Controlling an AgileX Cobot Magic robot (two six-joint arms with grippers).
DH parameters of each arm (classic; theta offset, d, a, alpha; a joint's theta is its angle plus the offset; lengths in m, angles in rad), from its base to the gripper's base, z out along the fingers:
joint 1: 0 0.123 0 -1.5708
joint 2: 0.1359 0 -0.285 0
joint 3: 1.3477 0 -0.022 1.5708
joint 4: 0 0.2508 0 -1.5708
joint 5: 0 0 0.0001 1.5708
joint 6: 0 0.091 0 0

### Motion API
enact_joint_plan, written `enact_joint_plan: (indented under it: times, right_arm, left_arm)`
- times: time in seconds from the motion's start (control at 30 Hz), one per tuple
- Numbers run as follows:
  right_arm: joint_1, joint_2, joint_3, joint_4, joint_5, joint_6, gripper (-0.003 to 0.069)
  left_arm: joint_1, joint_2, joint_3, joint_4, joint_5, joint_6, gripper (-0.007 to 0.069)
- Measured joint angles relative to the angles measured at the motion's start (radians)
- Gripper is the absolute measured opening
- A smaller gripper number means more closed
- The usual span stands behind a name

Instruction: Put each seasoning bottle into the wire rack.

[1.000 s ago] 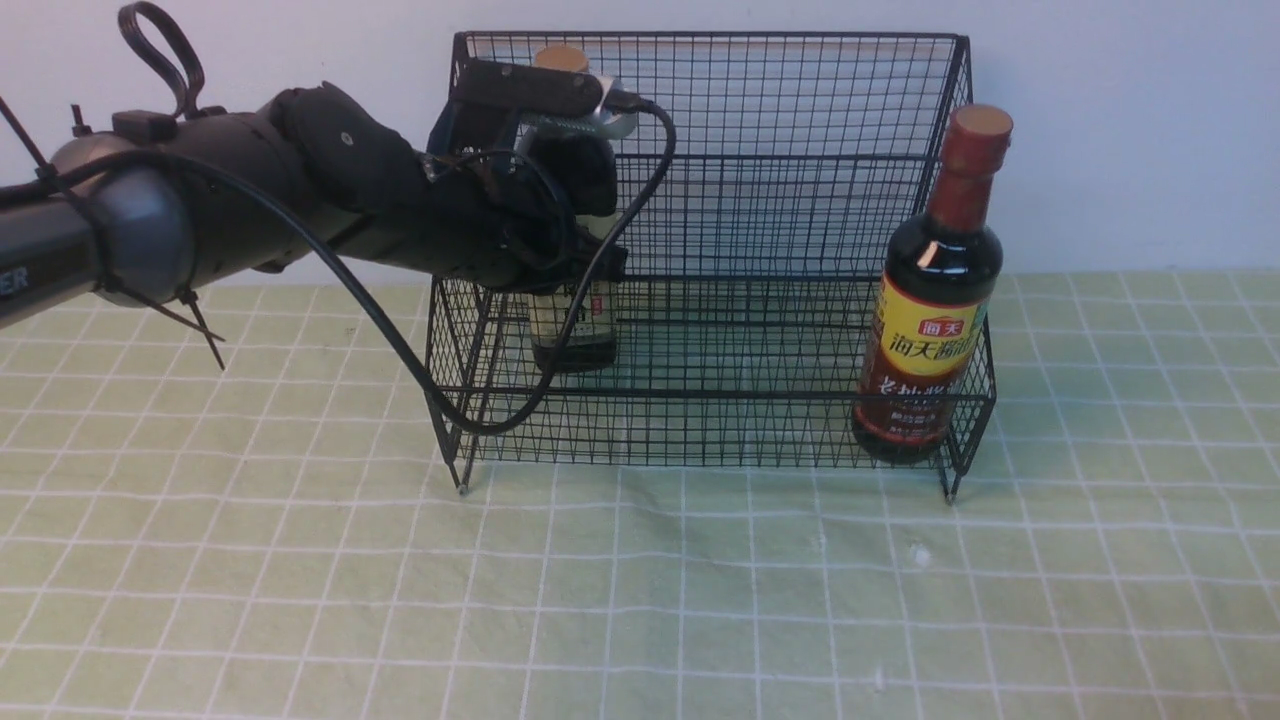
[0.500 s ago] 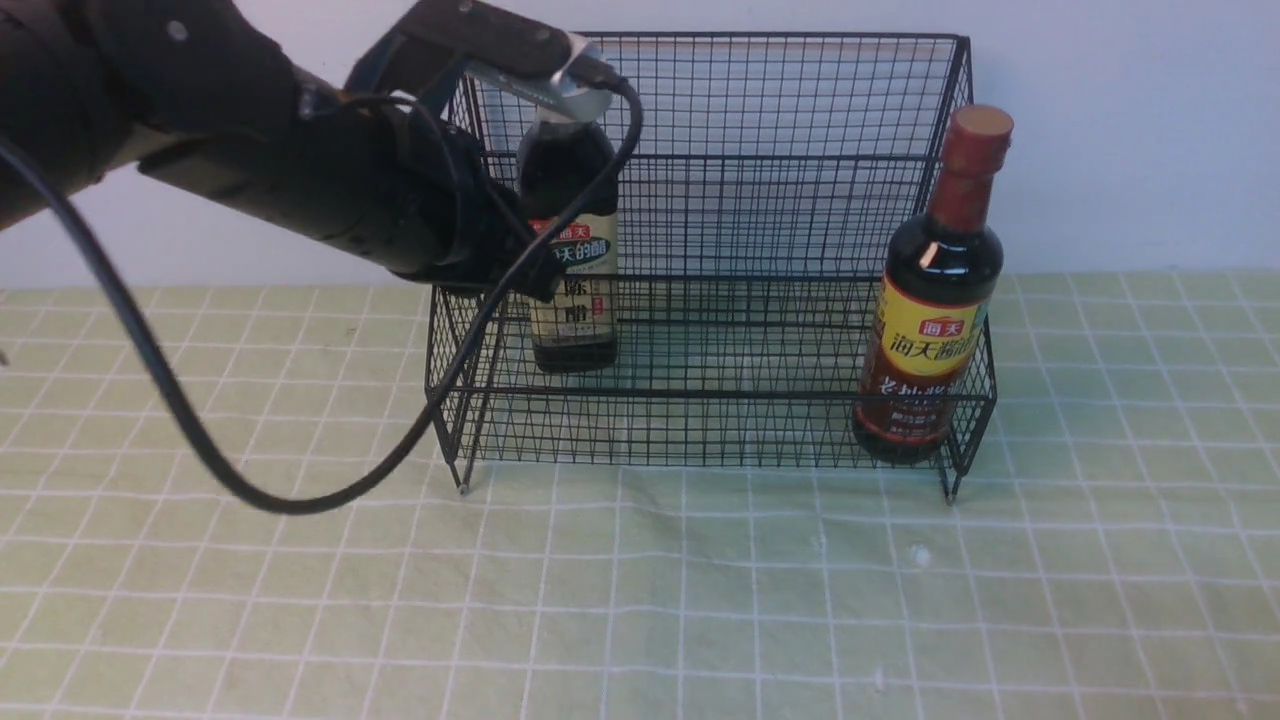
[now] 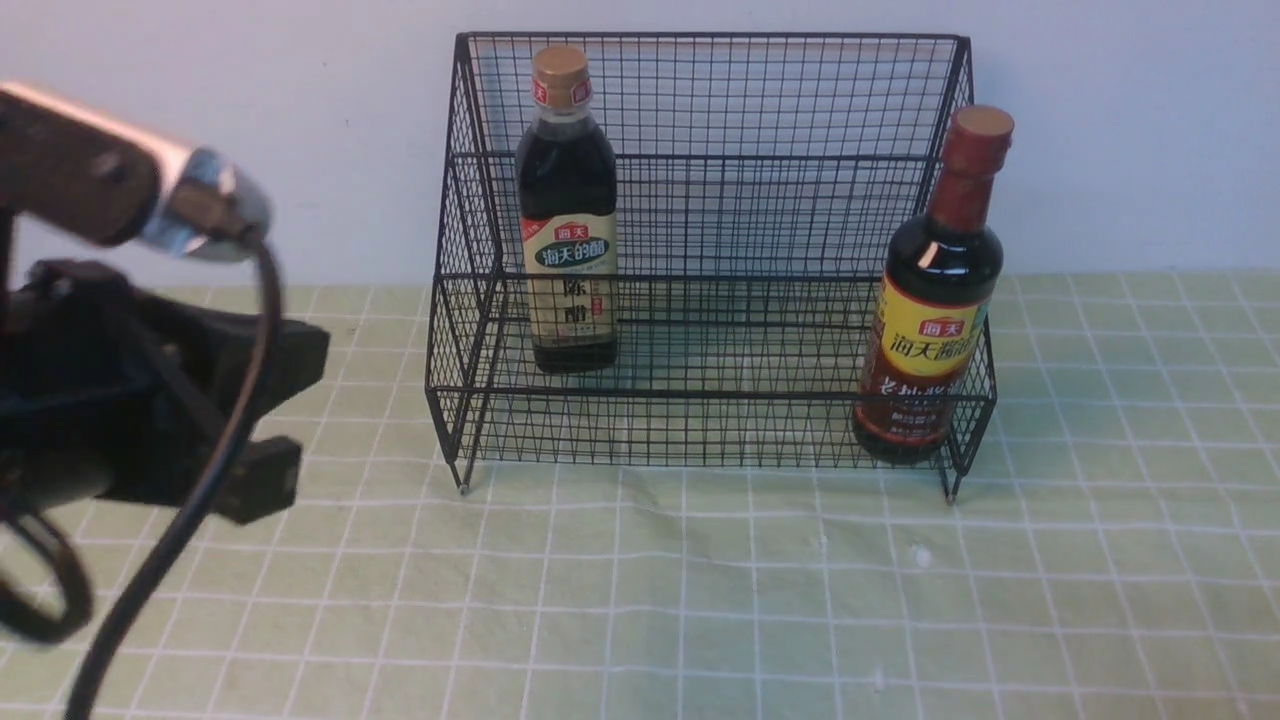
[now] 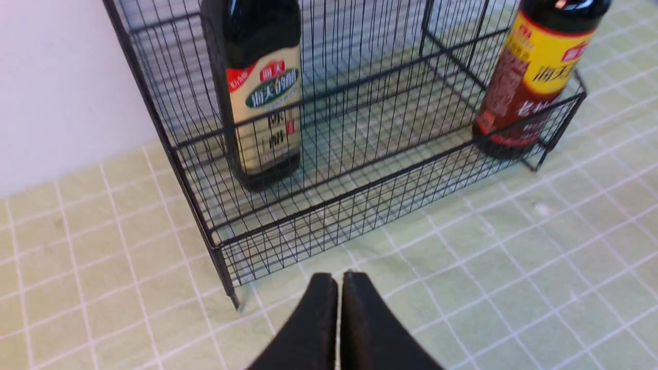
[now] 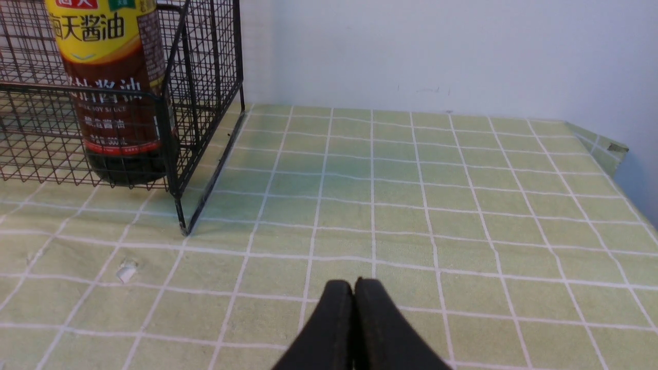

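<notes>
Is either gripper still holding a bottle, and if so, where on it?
No, nothing is held: the left gripper and right gripper are both closed on nothing.

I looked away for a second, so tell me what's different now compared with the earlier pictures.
The left arm has pulled back from the wire rack toward the robot's left and nearer the camera, uncovering the gold-capped bottle. Its gripper is shut with nothing between its fingers. That bottle and the red-capped one stayed where they were in the rack.
</notes>
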Motion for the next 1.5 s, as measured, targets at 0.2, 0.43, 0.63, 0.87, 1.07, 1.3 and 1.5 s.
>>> enact_joint_plan:
  times: [0.2, 0.43, 0.63, 0.87, 1.07, 1.3, 1.5]
  right_arm:
    - [0.000, 0.000, 0.000, 0.000, 0.000, 0.000, -0.0012]
    - [0.000, 0.000, 0.000, 0.000, 0.000, 0.000, -0.0012]
    - [0.000, 0.000, 0.000, 0.000, 0.000, 0.000, -0.0012]
    - [0.000, 0.000, 0.000, 0.000, 0.000, 0.000, -0.0012]
    - [0.000, 0.000, 0.000, 0.000, 0.000, 0.000, -0.0012]
    - [0.000, 0.000, 0.000, 0.000, 0.000, 0.000, -0.0012]
    - [0.000, 0.000, 0.000, 0.000, 0.001, 0.000, -0.0012]
  left_arm:
    - [0.000, -0.228, 0.055, -0.004, 0.003, 0.000, -0.0006]
    - [0.000, -0.438, 0.057, -0.006, 0.012, 0.006, -0.0006]
    - [0.000, -0.474, 0.058, 0.017, 0.013, 0.009, -0.0006]
    - [0.040, -0.531, 0.178, 0.147, -0.042, -0.090, -0.0006]
    - [0.152, -0.707, 0.473, 0.306, -0.149, -0.233, -0.0006]
    - [0.231, -0.805, 0.790, 0.334, -0.174, -0.248, -0.0006]
    - [0.234, -0.806, 0.821, 0.337, -0.173, -0.253, -0.0006]
